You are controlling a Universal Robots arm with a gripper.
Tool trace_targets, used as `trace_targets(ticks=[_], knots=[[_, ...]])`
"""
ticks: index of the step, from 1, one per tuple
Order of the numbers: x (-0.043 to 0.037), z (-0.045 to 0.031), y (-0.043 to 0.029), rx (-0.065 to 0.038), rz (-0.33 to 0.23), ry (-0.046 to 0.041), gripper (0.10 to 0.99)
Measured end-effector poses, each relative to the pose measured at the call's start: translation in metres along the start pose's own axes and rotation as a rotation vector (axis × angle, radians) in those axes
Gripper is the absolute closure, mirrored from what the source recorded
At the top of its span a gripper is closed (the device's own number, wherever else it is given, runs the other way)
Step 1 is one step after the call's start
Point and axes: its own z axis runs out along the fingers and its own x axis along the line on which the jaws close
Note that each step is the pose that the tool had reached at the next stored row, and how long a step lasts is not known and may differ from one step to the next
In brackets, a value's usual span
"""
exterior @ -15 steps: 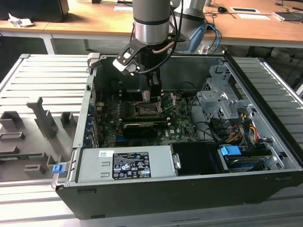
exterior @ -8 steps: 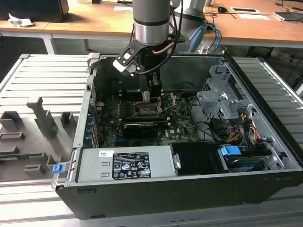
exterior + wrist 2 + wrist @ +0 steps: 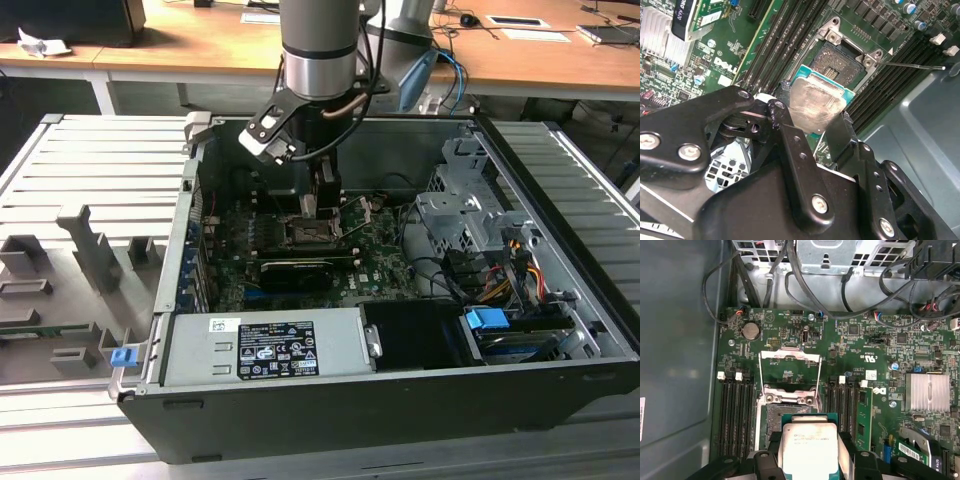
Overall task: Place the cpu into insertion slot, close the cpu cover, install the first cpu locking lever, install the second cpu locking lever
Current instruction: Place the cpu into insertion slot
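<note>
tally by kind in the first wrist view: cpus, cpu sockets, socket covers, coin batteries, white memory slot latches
cpu: 1
insertion slot: 1
cpu cover: 1
coin battery: 1
white slot latches: 4
total: 8

The small thin square cpu plate is shiny silver-grey on top, with a green rim. The square insertion slot is black, dark in the middle, with a silver edge. The thin metal cpu cover frame is silver. The big circuit board is green with tiny dots. The gripper is black with silver screws.
</note>
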Motion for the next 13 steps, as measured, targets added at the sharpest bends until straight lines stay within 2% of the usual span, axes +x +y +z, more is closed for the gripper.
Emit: trace_targets(ticks=[10,13], knots=[[-0.0001,0.0052,-0.0005,0.000,0.000,-0.0022,0.557],[-0.0002,0.0099,-0.0015,-0.001,0.000,-0.0046,0.557]])
